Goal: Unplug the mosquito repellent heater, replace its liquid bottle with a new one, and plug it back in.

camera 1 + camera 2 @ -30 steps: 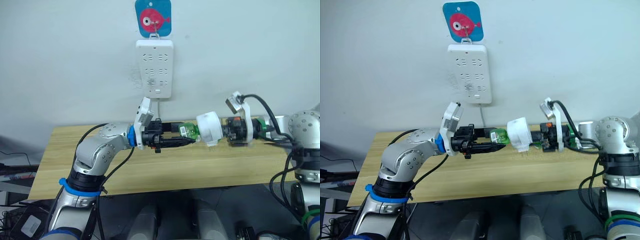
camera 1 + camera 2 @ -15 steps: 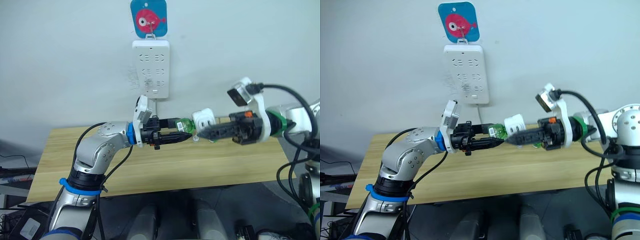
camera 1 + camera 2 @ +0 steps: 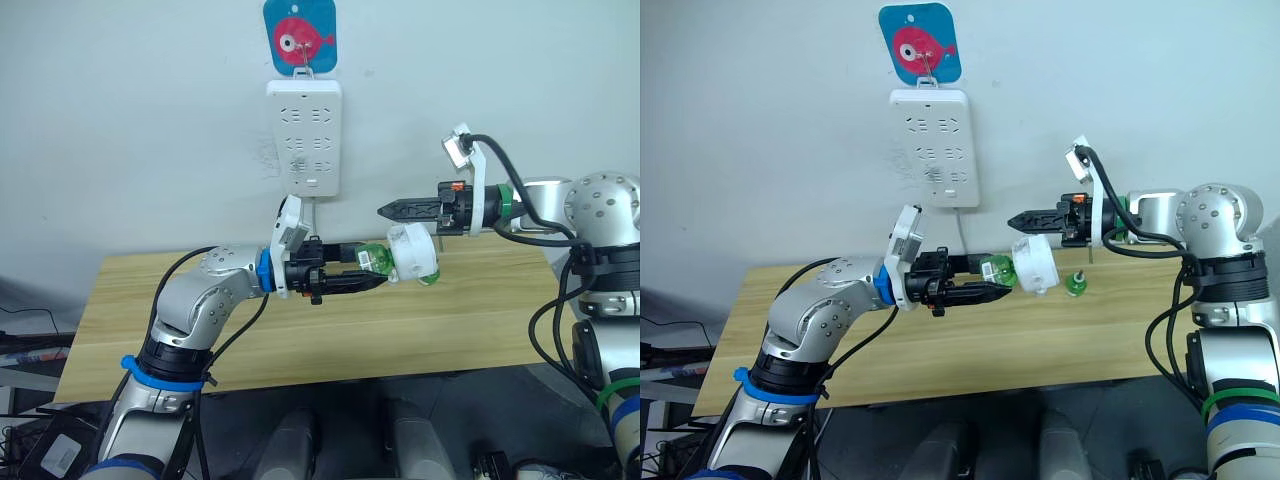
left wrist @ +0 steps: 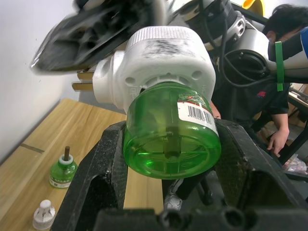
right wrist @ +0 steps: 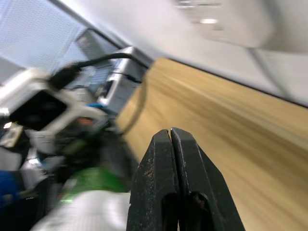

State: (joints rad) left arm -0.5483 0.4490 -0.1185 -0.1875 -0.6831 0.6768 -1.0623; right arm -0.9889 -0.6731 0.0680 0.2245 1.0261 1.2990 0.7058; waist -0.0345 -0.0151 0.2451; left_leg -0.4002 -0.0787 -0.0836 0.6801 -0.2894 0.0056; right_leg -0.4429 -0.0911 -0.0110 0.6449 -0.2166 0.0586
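Note:
My left gripper [image 3: 370,274] is shut on a green liquid bottle [image 3: 373,260] that sits in the white mosquito repellent heater [image 3: 412,252], held level above the wooden table [image 3: 300,330]. In the left wrist view the bottle's base [image 4: 171,137] is clamped between my fingers, with the heater [image 4: 159,57] and its plug prongs beyond it. My right gripper [image 3: 385,210] is shut with nothing in it, just above the heater and apart from it, pointing to the left. A second green bottle [image 3: 1076,285] with a wick stands on the table behind the heater.
A white power strip [image 3: 305,135] hangs on the wall under a blue fish hook [image 3: 300,35], its cord running down behind the table. A small white cap [image 4: 43,214] lies near the standing bottle. A person [image 4: 288,33] in dark clothes is beyond the table's right end.
My right gripper has let go of the heater, risen and drawn back above it, fingers shut. The heater stays on the bottle in my left gripper.

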